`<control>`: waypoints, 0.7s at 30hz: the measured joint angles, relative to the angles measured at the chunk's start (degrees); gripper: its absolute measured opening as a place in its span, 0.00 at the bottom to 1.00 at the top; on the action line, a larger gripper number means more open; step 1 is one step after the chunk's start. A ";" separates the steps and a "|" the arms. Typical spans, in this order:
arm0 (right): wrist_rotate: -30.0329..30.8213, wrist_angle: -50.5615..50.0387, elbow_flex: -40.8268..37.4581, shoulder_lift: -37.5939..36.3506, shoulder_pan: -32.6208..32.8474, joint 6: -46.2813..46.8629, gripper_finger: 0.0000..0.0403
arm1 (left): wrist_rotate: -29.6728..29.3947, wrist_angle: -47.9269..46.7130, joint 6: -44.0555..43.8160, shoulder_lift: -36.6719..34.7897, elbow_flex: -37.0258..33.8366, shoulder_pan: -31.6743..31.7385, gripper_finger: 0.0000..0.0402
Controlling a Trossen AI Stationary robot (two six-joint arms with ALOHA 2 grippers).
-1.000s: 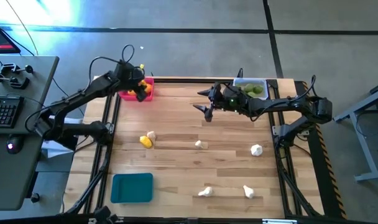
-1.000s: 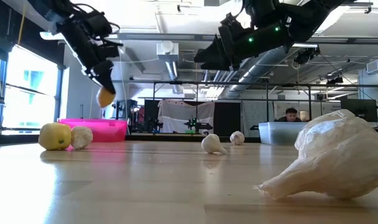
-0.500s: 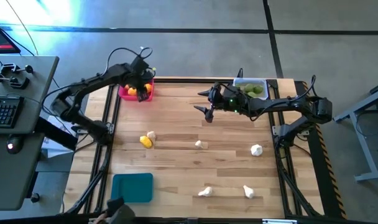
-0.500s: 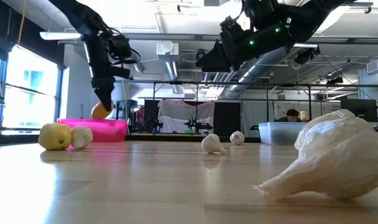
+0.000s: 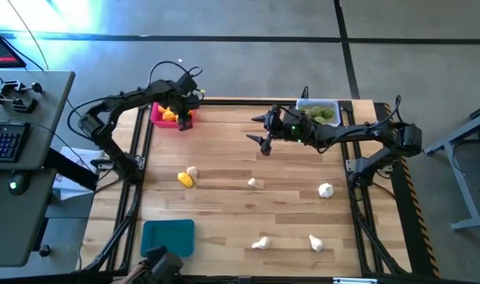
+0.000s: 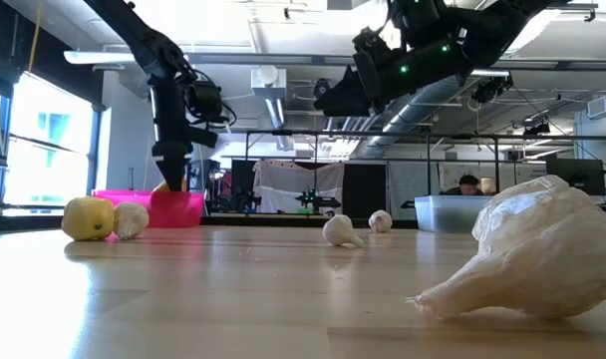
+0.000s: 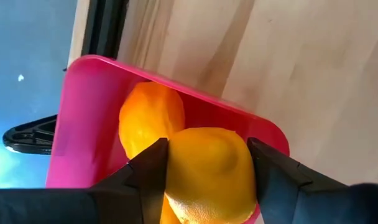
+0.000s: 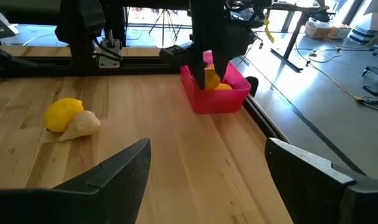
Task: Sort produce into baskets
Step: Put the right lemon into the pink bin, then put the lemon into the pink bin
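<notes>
Left gripper [image 7: 207, 171] clasps a lemon [image 7: 209, 171] low inside the pink basket [image 5: 163, 115] at the table's far-left edge; right gripper [image 8: 204, 177] hangs mid-table, fingers spread, holding nothing

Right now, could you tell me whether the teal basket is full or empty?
Empty. In the high view the teal basket shows only its bare bottom, while the pink basket holds lemons and the clear basket holds limes.
</notes>
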 joint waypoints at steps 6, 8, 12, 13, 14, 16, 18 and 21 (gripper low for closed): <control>0.00 -0.35 0.00 0.00 0.00 0.00 0.76 | -0.13 0.81 -3.17 -0.40 0.00 -0.20 0.55; 0.00 -0.35 0.00 0.00 0.00 0.00 0.76 | -0.18 1.12 -3.82 -0.59 0.00 -0.20 0.59; 0.00 -0.35 0.00 0.00 0.00 0.00 0.76 | -1.21 1.36 -4.08 -0.61 0.00 -0.20 0.63; 0.00 -0.35 0.00 0.00 0.00 0.00 0.76 | -1.46 1.43 -4.03 -0.61 0.00 -0.20 0.63; 0.00 -0.35 0.00 0.00 0.00 0.00 0.76 | -1.70 1.43 -3.76 -0.61 0.00 -0.20 0.64; 0.02 -0.35 0.00 0.00 0.00 -0.08 0.76 | -2.10 1.38 -3.11 -0.69 0.00 -0.33 0.64; 0.02 -0.35 0.00 0.00 0.00 -0.79 0.76 | -2.26 1.37 -2.63 -1.27 0.00 -0.66 0.64; 0.02 -0.62 0.00 0.00 -0.01 -1.07 0.76 | -2.21 1.39 -2.34 -3.52 0.00 -1.77 0.63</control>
